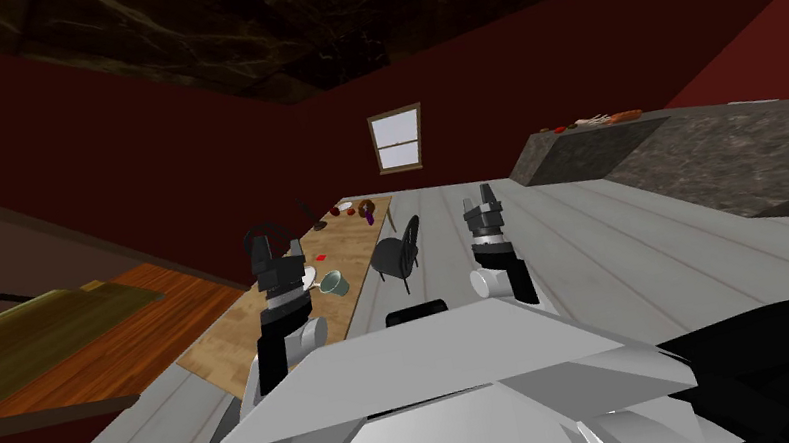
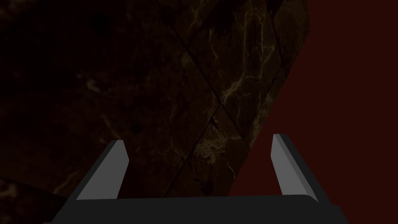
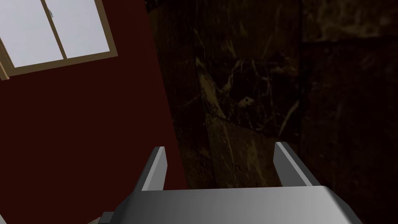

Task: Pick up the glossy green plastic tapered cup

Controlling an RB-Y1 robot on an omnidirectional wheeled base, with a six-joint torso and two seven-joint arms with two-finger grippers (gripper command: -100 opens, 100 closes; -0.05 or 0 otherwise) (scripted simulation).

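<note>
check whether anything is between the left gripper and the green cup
A small white dish lies right beside the cup on the table, on the side nearer the left gripper, so it may get in the way. The gripper is open and points up at the ceiling, not at the cup.

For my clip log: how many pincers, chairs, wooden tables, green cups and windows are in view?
pincers: 2, the left pincer and the right pincer, both open
chairs: 2
wooden table: 1
green cup: 1
window: 1
Total: 7
</note>
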